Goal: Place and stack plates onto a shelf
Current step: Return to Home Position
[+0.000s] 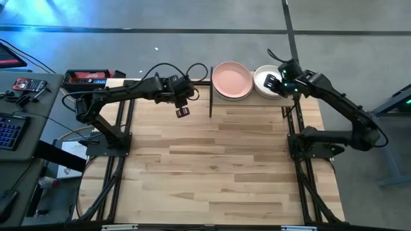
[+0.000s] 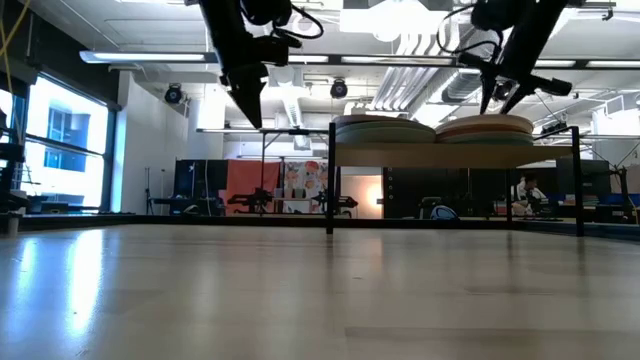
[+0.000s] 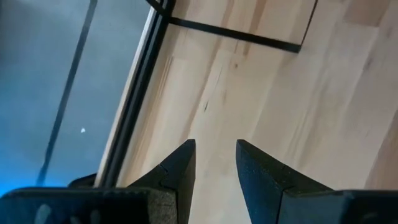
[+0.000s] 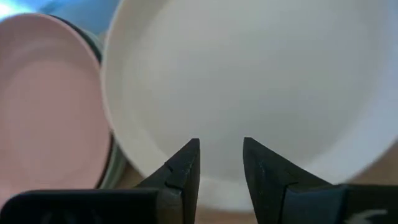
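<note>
The right gripper (image 4: 221, 144) — slightly parted, empty — is held just over the white plate (image 4: 249, 74) topping the right stack on the shelf (image 2: 455, 156), beside the pink plate (image 1: 232, 79), and is best raised clear before being drawn back; the left gripper (image 3: 216, 149), likewise parted and empty, is held over the tabletop (image 1: 218, 167).

I see the plates in two low stacks, side by side on the shelf (image 2: 455, 156), a pale-wood board on thin black posts at the table's far edge. On my left a salmon-pink plate (image 1: 232, 80) tops one stack. A white plate (image 1: 264, 82) tops the other. Both lie flat, right side up, just beside each other.
</note>
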Controlling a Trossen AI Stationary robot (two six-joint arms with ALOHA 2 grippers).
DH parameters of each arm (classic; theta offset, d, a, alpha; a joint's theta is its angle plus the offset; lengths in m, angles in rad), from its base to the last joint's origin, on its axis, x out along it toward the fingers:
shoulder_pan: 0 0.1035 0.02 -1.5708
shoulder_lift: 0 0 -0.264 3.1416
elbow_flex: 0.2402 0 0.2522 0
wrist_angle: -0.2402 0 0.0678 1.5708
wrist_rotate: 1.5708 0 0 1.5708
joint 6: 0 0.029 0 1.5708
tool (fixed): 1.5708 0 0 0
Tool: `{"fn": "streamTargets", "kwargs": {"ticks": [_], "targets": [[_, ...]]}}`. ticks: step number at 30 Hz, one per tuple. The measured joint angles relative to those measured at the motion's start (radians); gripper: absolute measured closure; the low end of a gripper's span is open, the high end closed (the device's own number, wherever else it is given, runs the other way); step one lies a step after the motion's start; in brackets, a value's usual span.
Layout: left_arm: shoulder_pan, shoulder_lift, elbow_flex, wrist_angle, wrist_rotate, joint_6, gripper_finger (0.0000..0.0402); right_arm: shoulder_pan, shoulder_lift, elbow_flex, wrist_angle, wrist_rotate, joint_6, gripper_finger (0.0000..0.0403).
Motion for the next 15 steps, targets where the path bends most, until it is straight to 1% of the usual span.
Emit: {"fn": "streamTargets", "kwargs": {"ticks": [9, 15], "targets": [[0.0, 0.0, 0.0, 0.0, 0.0, -0.071, 0.0296, -0.057, 0.081, 0.0, -0.016, -0.02, -0.081, 0.0303], [0.0, 0.0, 0.0, 0.0, 0.001, -0.123, 0.0296, -0.074, 0.081, 0.0, 0.003, -0.053, -0.122, 0.0303]]}}
